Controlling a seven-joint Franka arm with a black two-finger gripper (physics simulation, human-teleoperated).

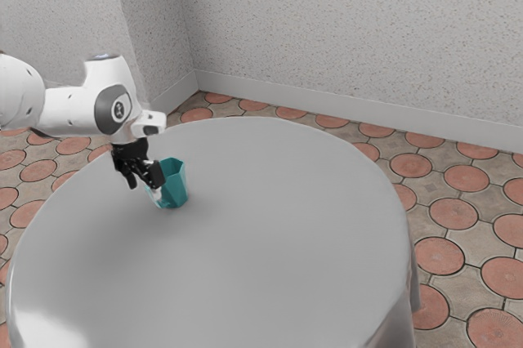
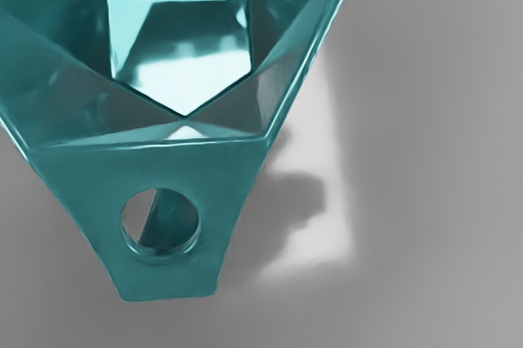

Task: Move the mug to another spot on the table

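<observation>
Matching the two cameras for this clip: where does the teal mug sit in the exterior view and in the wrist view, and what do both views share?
Exterior view: the teal mug stands upright on the round grey table, toward the exterior view's left, right against the gripper.
Wrist view: the teal mug is seen from above, close under the hand, its handle with a round hole nearest the camera.
Shared landmark: the grey table beside the mug.

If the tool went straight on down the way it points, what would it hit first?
Most likely the mug's handle, which sits right under the tool; after that, the table. The gap between them is hard to judge.
</observation>
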